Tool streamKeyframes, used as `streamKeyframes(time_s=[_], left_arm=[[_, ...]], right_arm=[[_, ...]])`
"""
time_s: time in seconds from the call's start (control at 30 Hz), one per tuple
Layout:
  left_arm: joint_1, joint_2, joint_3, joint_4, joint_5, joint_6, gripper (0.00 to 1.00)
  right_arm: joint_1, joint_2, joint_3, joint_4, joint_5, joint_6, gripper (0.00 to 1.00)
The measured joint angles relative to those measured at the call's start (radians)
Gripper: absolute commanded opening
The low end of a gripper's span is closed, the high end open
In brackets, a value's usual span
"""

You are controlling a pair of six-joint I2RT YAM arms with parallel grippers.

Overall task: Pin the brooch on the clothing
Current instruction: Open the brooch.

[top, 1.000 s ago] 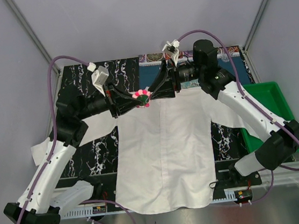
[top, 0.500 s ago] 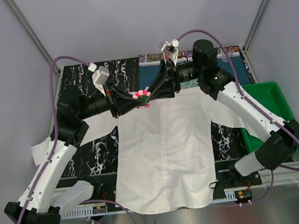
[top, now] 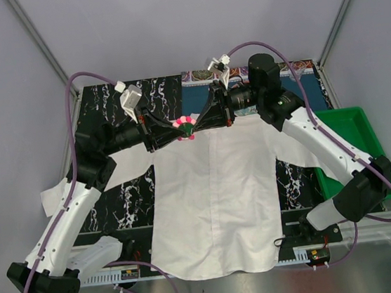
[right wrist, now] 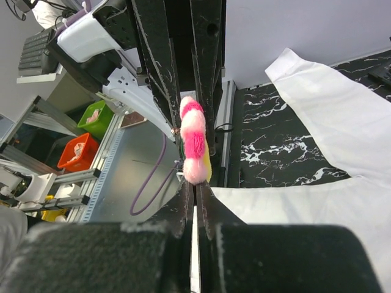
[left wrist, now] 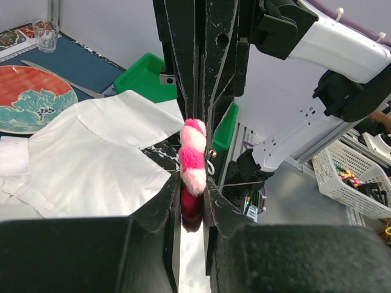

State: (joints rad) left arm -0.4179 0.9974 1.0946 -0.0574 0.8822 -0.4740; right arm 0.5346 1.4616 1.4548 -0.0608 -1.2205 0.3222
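Observation:
The brooch (top: 184,125), a fuzzy pink-and-white flower with a yellow centre, hangs in the air over the collar end of the clothing (top: 216,201), a white shirt spread flat on the table. My left gripper (top: 177,129) comes in from the left and is shut on the brooch's lower petals (left wrist: 193,155). My right gripper (top: 197,122) comes in from the right. Its jaws are pressed together with the tips against the brooch's edge (right wrist: 194,146). A small metal clasp (left wrist: 211,165) shows beside the petals. Whether the right tips pinch it is hidden.
A black marbled mat (top: 127,197) lies under the shirt. A green bin (top: 355,135) stands at the right edge. At the back lie a teal mat (top: 293,75), a red-and-teal plate (left wrist: 30,97) and a small glass (left wrist: 46,33).
My right gripper has closed from half open to shut at the brooch. Both grippers and the brooch have hardly moved.

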Motion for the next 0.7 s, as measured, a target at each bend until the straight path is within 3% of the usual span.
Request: streamKeyframes(time_s=[0.4, 0.57, 0.7], left_arm=[[0.007, 0.001, -0.005, -0.019, -0.007, -0.028, 0.29], [0.002, 0.008, -0.005, -0.018, -0.006, -0.041, 0.36], [0.000, 0.012, -0.005, -0.016, -0.005, -0.050, 0.36]], right_arm=[[0.000, 0.029, 0.011, -0.014, -0.005, 0.077, 0.00], [0.003, 0.032, 0.011, -0.012, -0.003, 0.093, 0.00], [0.003, 0.034, 0.011, -0.012, -0.001, 0.095, 0.00]])
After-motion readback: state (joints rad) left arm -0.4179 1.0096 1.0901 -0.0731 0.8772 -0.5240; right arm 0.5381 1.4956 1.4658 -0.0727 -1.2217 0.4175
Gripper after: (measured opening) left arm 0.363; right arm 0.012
